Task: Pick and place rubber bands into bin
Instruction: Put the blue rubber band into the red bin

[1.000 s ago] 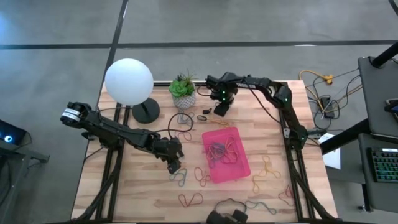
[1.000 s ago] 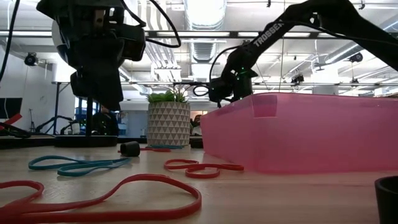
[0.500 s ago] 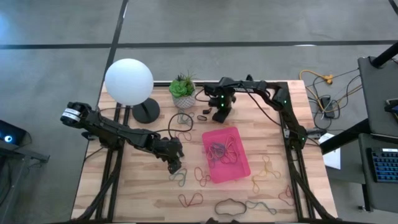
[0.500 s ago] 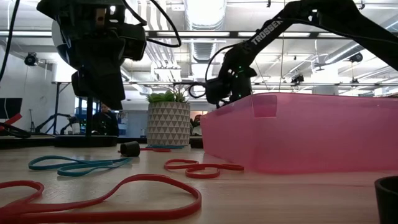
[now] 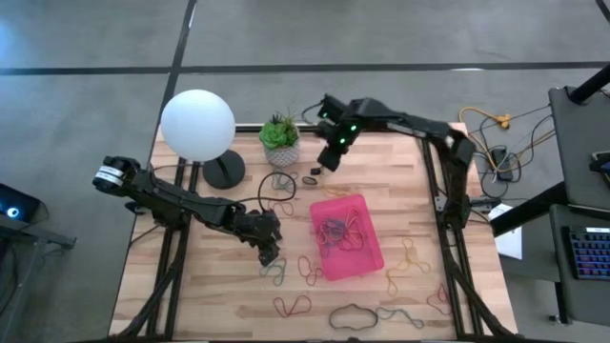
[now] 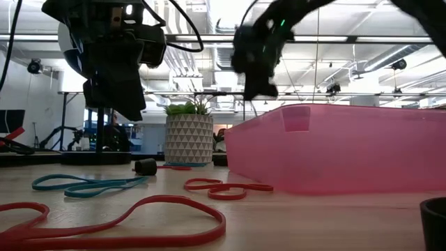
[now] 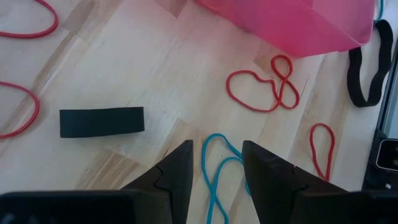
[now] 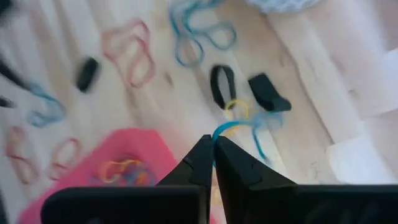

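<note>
One blue band (image 8: 245,134) is dangling from the clenched right gripper (image 8: 213,144) near the pot (image 5: 281,148) — carrying it squarely over the bin (image 5: 374,259) before releasing is advisable; left gripper (image 7: 216,155) is hovering half-open — empty.

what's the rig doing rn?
Clearing rubber bands off the table into the pink bin, which already holds a few. The right hand is shut on a blue band and raised above the table near the plant pot, not over the bin yet. The left hand hovers low with fingers apart above a teal band left of the bin. Many bands lie loose on the wood.
</note>
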Controlling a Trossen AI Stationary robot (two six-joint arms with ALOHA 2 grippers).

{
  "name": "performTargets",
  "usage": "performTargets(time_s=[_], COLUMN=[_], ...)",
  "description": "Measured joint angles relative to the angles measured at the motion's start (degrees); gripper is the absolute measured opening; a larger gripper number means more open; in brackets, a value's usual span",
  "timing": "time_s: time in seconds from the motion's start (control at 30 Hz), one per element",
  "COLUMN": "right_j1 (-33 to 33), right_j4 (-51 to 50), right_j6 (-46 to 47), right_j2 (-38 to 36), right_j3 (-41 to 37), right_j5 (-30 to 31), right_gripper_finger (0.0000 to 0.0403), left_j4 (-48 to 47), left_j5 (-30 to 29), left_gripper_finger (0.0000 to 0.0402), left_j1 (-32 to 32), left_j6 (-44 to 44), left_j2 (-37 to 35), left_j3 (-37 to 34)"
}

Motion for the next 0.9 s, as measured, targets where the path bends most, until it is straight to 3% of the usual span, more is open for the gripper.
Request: performTargets(time_s=[0.23,0.43,0.73,0.8,0.9], right_j1=[2.39,9.88,20.23,21.54,23.15], right_j4=[-4.33,-10.09,-10.62,-10.59,-12.80], right_j6=[3.64,3.68,5.03,6.88,10.27], right_j2=[-11.92,-19.63,-20.52,-19.13,-16.60], right_j3=[0.00,-0.01,-0.23,-0.23,-0.25], right_j5=[-2.25,-6.05,-5.99,-3.87,5.40], right_gripper_finger=[0.0008,0.0008,0.0009,0.0009,0.0009], left_j4=[0.33,1.57,3.14,3.79,4.80], left_j5=[0.00,0.00,0.03,0.03,0.04], left_gripper_finger=[0.0122,0.0122,0.0122,0.0122,0.0122], left_j1=[0.04,0.04,0.04,0.04,0.02], left_j6=[0.04,0.04,-0.06,-0.41,-0.48], left_j2=[0.00,0.00,0.00,0.00,-0.01], left_j3=[-0.02,-0.02,-0.04,-0.04,-0.04])
